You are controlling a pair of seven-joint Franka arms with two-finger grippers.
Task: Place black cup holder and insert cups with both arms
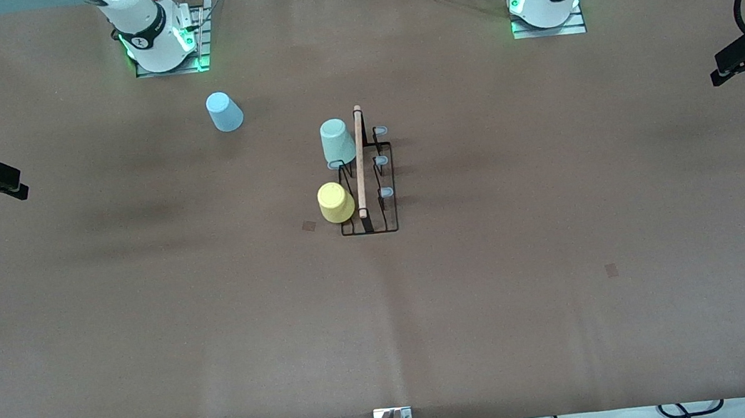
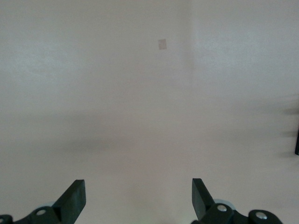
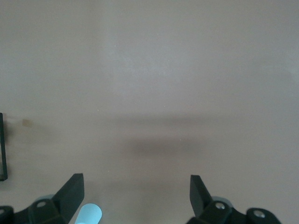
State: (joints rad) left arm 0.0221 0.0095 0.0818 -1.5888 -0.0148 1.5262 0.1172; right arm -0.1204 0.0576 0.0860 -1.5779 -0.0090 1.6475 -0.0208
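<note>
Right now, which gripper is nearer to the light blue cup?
Right. The right gripper hangs open at its own table end, the light blue cup standing that way; the left gripper is open at its own end.

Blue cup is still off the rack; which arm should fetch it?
Right, probably. The light blue cup stands toward the right arm's end of the table, close to its base. Both the right gripper and left gripper are open over bare table, but the left is farther away.

The table [image 1: 494, 258] is lit evenly and softly from above. Faint dark shadows cross it. Both wrist views look pale and maybe a bit blurry.
</note>
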